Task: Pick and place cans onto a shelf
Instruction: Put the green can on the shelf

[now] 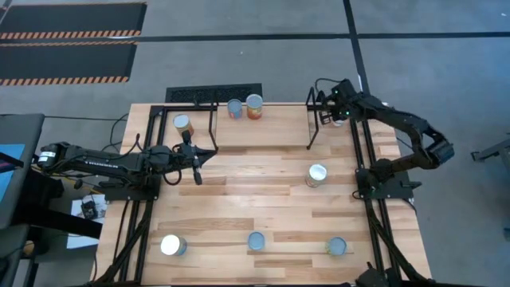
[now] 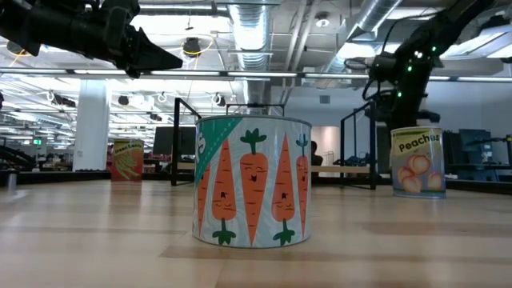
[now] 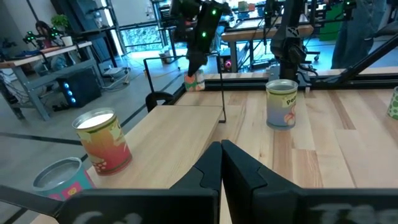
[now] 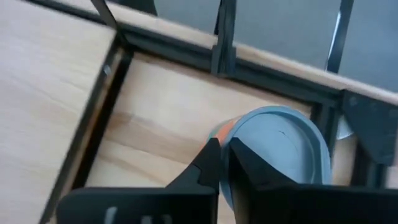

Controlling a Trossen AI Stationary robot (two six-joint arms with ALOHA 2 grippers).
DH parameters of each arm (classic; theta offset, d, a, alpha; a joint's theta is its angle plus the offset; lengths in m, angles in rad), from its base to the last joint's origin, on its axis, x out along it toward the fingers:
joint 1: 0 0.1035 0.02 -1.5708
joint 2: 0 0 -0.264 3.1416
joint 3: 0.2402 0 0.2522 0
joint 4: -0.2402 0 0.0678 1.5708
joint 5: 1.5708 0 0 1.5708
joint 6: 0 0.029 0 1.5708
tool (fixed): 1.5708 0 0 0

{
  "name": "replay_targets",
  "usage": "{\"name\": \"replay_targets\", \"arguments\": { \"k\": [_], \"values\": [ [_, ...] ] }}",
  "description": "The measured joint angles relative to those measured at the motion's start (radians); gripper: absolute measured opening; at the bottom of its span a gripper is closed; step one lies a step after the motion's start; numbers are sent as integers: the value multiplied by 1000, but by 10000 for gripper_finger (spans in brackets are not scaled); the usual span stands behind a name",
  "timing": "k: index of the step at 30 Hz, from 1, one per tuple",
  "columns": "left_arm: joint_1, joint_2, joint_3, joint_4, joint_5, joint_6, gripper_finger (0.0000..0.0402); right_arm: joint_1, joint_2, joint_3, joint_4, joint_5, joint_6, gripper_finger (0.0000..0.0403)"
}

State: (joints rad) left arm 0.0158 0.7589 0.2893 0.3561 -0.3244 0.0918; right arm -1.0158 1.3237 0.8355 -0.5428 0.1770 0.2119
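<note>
While right claw (image 4: pixel 222 163) pinches shut, can (image 4: pixel 283 152) rim between — held.

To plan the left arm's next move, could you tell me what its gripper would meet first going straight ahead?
Probably nothing at once: the shut left gripper points along the shelf top, between the two cans there and the peach can.
</note>
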Motion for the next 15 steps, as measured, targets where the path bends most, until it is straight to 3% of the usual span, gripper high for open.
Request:
{"name": "replay_targets", "arguments": {
  "k": [5,10,15],
  "values": [
    [0,0,0,0,0,0,0,3,-78,71,-43,34,0,14],
    [0,0,0,0,0,0,0,14,-152,181,-54,106,21,26],
    [0,0,0,0,0,0,0,100,-201,295,-2,106,-59,27]
  ]
}}
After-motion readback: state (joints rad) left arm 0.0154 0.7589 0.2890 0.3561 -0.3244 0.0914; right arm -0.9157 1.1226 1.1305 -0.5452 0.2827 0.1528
